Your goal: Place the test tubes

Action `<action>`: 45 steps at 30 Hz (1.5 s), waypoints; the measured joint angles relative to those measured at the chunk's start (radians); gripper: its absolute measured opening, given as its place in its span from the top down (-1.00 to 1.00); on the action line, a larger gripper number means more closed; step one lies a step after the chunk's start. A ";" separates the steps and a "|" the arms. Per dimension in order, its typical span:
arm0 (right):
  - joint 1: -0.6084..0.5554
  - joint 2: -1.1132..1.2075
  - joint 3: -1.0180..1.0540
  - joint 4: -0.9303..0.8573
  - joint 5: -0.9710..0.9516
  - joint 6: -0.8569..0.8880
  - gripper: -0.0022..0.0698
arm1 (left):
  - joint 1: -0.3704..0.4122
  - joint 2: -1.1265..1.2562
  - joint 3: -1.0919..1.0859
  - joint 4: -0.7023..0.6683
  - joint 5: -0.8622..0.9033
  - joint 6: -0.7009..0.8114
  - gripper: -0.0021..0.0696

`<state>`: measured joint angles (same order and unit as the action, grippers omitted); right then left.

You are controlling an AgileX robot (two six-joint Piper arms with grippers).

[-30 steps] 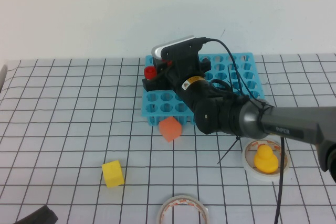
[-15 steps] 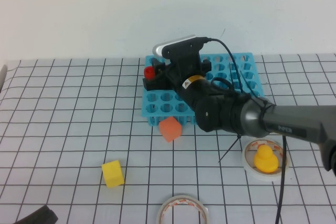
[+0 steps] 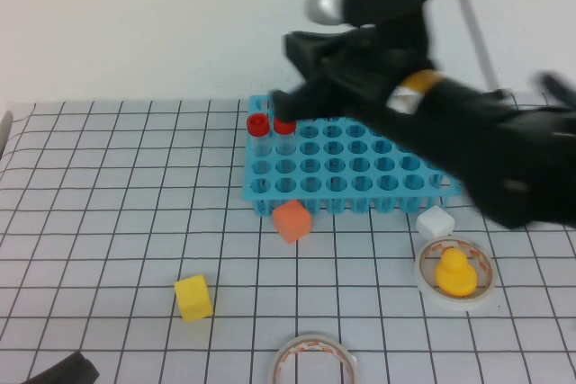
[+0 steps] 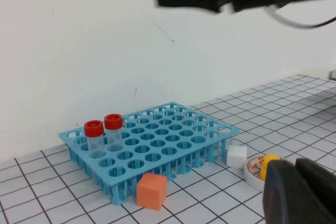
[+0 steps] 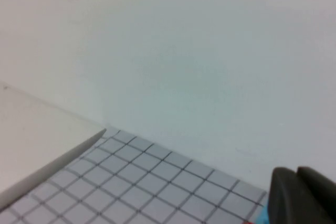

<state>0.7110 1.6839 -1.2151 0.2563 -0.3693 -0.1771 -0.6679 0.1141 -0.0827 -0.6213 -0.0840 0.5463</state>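
Nearest the camera, a loose tape roll (image 3: pixel 311 355) and a yellow cube (image 3: pixel 193 299) lie well in front of the blue rack (image 3: pixel 378 188). A yellow duck (image 3: pixel 454 270) sits in a tape ring (image 3: pixel 428 294) off the rack's front right corner, with a white cube (image 3: pixel 435 222) just beside that corner and an orange cube (image 3: pixel 292 221) against the rack's front edge. Two red-capped test tubes (image 3: pixel 258 128) stand upright side by side near the rack's far left corner, in plain sight. The right gripper (image 5: pixel 296 173) hangs high above the rack, its fingers pressed together and holding nothing. The left wrist view shows the left gripper (image 4: pixel 295 170), clenched and empty, low in front of the rack. A second ago the right arm lay across the rack, hiding one tube and the white cube.
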 joint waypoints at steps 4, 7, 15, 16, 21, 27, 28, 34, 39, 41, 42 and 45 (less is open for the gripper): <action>0.000 -0.222 0.159 -0.040 0.074 -0.036 0.94 | 0.000 0.000 0.000 0.000 0.000 0.000 0.95; 0.000 -0.400 0.270 -0.051 0.093 -0.049 0.94 | 0.000 0.000 0.000 0.000 0.000 0.000 0.95; 0.000 -0.855 0.593 -0.059 0.281 -0.093 0.94 | 0.000 0.000 0.000 0.000 0.000 -0.002 0.95; 0.000 -0.911 0.625 -0.061 0.325 -0.093 0.94 | 0.000 0.000 0.000 0.000 0.000 -0.002 0.95; 0.000 -1.134 0.721 -0.101 0.550 -0.095 0.94 | 0.000 0.000 0.000 0.000 0.000 -0.002 0.95; 0.000 -1.270 0.805 -0.150 0.651 -0.059 0.94 | 0.000 0.000 0.000 0.000 0.000 -0.002 0.95; 0.000 -1.281 0.820 -0.153 0.656 -0.049 0.94 | 0.000 0.000 0.000 0.000 0.000 -0.002 0.95; -0.012 -1.306 0.960 -0.155 0.512 -0.017 0.94 | 0.000 0.000 0.000 0.000 0.000 -0.002 0.95; -0.184 -1.324 1.107 -0.131 0.332 -0.011 0.94 | 0.000 0.000 0.000 0.000 0.000 -0.002 0.95; -0.307 -1.345 1.160 -0.127 0.304 -0.007 0.94 | 0.000 0.000 0.000 0.000 0.000 -0.002 0.95; -0.374 -1.362 1.182 -0.125 0.299 -0.007 0.94 | 0.000 0.000 0.000 0.000 0.000 -0.002 0.95; -0.557 -1.427 1.230 -0.121 0.288 -0.007 0.94 | 0.000 0.000 0.000 0.000 0.000 -0.002 0.95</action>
<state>0.1542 0.2570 0.0152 0.1356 -0.0817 -0.1839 -0.6679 0.1141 -0.0827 -0.6213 -0.0840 0.5445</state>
